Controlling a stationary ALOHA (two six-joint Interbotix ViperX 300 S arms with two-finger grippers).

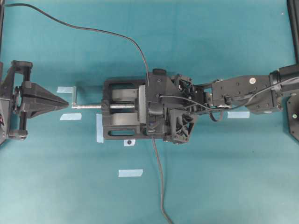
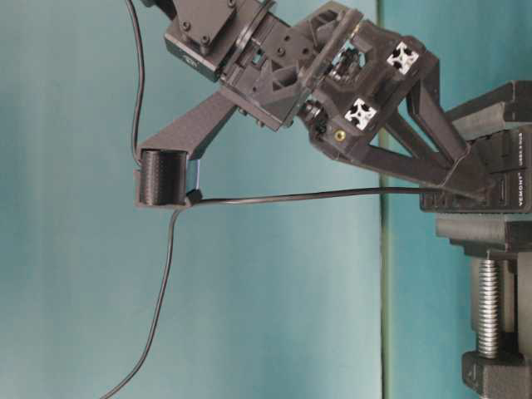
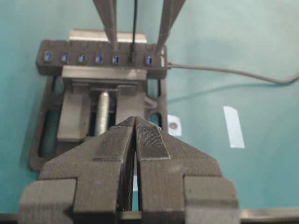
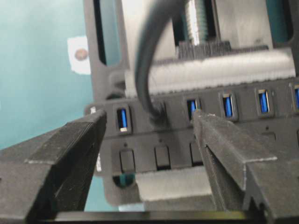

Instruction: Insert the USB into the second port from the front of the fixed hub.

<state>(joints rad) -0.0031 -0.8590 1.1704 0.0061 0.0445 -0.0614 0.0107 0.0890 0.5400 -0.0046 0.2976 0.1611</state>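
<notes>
The fixed hub point(image 3: 84, 68) is a long black strip with a row of blue ports, clamped in the vise. The USB point(image 4: 159, 114), a small black plug on a thin dark cable, sits in the second port from the hub's point(image 4: 243, 133) near end. My right gripper point(image 4: 149, 123) is open, one finger on each side of the plug and neither touching it. From the left wrist view the USB point(image 3: 133, 57) stands between those two fingers point(image 3: 112, 23). My left gripper point(image 3: 135, 122) is shut and empty, well to the left of the vise point(image 1: 65, 101).
The black vise point(image 1: 121, 114) holds the hub, and its silver screw point(image 1: 88, 106) points at my left gripper. The hub's own grey cable point(image 1: 161, 186) trails to the front edge. Several blue tape marks point(image 1: 130, 173) lie on the teal table.
</notes>
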